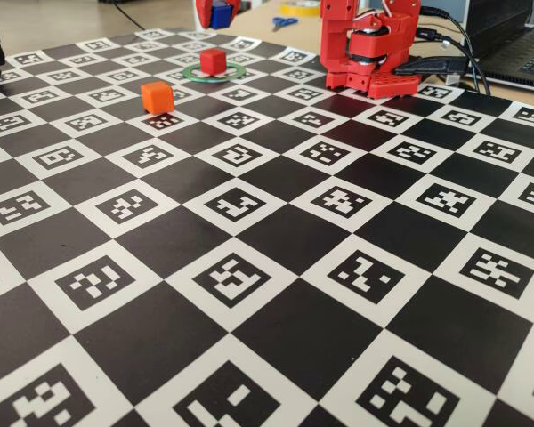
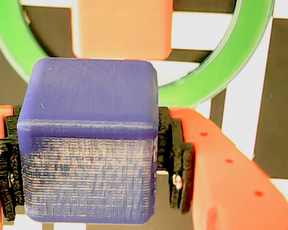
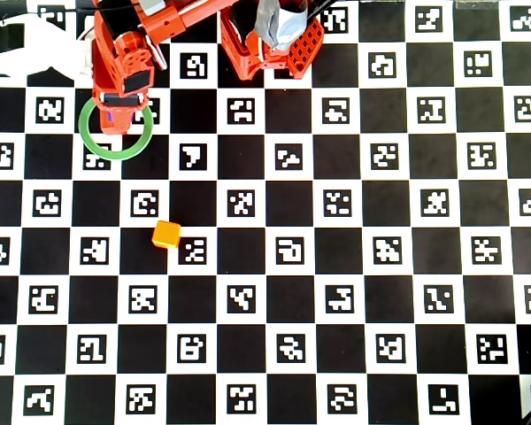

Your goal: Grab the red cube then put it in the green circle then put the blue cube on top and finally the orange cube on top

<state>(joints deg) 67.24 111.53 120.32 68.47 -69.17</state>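
Blue cube (image 2: pixel 89 143) clamped in the pincer (image 2: pixel 89 163), arm poised above green circle (image 3: pixel 97 149).

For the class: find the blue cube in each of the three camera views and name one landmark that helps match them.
Fixed view: blue cube at the top edge, held in the air above the red cube.
Wrist view: fills the centre, gripped by the claw.
Overhead view: mostly hidden under the arm.
Shared landmark: the green circle.

Fixed view: red cube (image 1: pixel 213 60) sits inside green circle (image 1: pixel 212 71), upper centre-left of frame. Orange cube (image 1: pixel 157 97) on tabletop (image 1: pixel 276 267), nearer camera and left of the circle, apart from it. Blue cube (image 1: pixel 221 15) at top edge, above the circle, between the claw (image 1: pixel 215 14) fingers.
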